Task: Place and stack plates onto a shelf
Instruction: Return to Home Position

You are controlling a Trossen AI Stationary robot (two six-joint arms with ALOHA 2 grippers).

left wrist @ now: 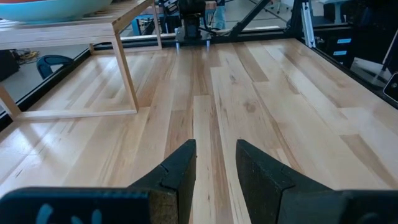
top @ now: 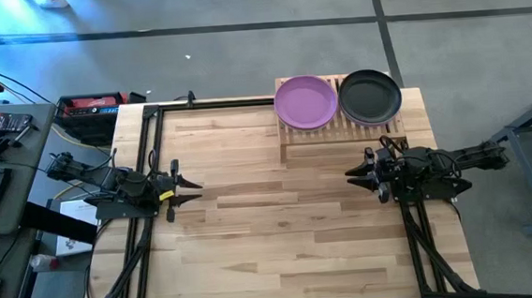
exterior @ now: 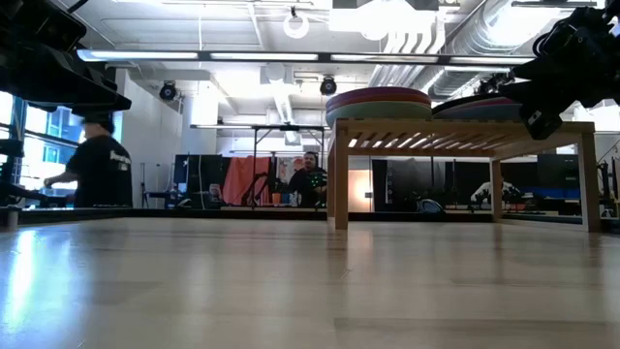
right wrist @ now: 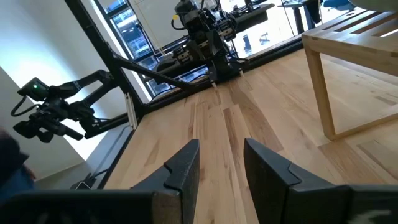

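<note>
Bamboo shelf (top: 338, 131) sits at the far edge of the table (top: 282, 242), right of centre. Two plate stacks on it, side by side: purple plate (top: 305, 101) tops the left one, black plate (top: 369, 96) tops the right. Low view shows more plates layered under the purple. Left gripper (top: 197, 190) hovers over the table's left side, fingers slightly apart, holding nothing. Right gripper (top: 350, 175) hovers just in front of the shelf, fingers also apart, empty.

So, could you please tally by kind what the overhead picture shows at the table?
Plate stacks: 2 (purple-topped stack, black-topped stack)
Shelf: 1
Grippers: 2 (left gripper, right gripper, both open)
Total: 5
Plates per stack cannot be counted.
</note>
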